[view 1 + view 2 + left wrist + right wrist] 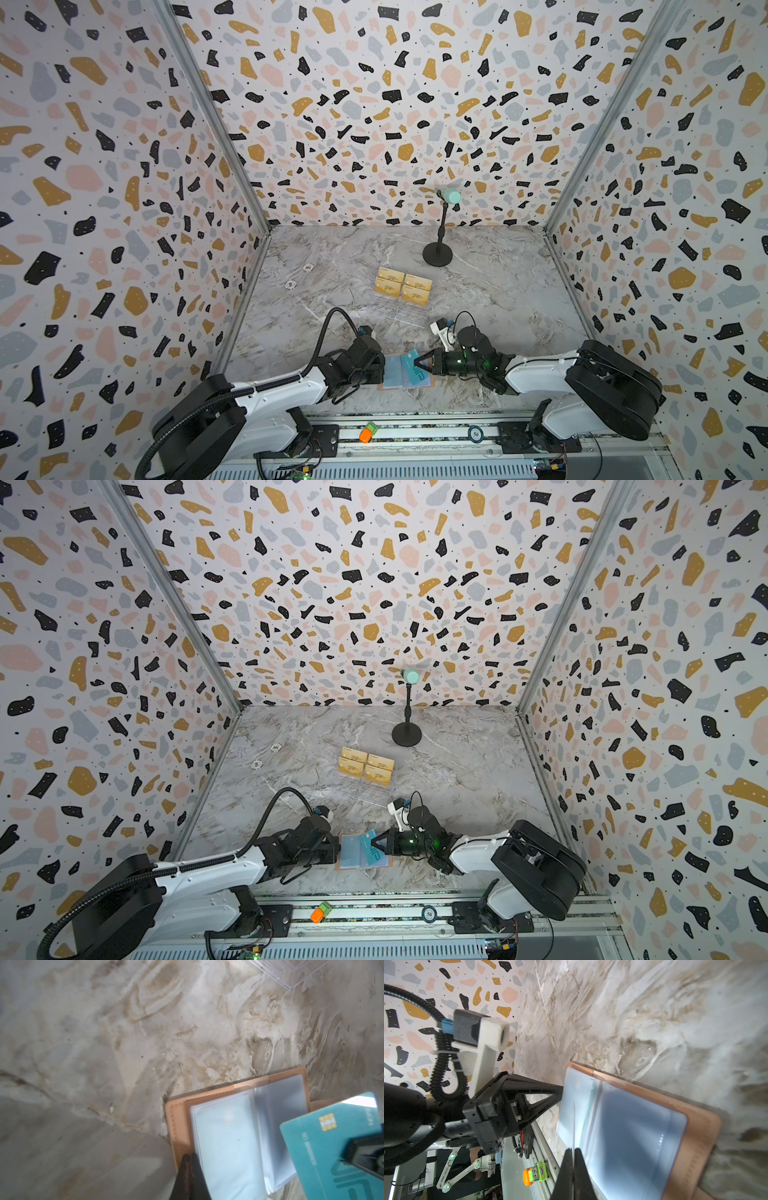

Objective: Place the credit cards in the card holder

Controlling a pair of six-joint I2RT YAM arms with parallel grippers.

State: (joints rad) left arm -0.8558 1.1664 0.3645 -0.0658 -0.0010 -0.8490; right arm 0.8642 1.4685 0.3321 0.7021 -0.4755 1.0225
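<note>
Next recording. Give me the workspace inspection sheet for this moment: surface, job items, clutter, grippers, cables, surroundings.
Surface: grey marble-patterned tabletop.
Job's things: card holder lies open, clear sleeves up, between the grippers; teal VIP card is held over the half nearer the right gripper; gold cards stand in the clear rack behind.
Clutter: black stand with mint head at the back; two small rings left of the rack; toy and chip on the front rail.
Grippers: left gripper shut, tips at the holder's edge; right gripper shut on the teal VIP card.
Cables: corrugated conduit arches over the left arm; thin cable loops at the right wrist.
Surroundings: terrazzo-print walls on three sides.
</note>
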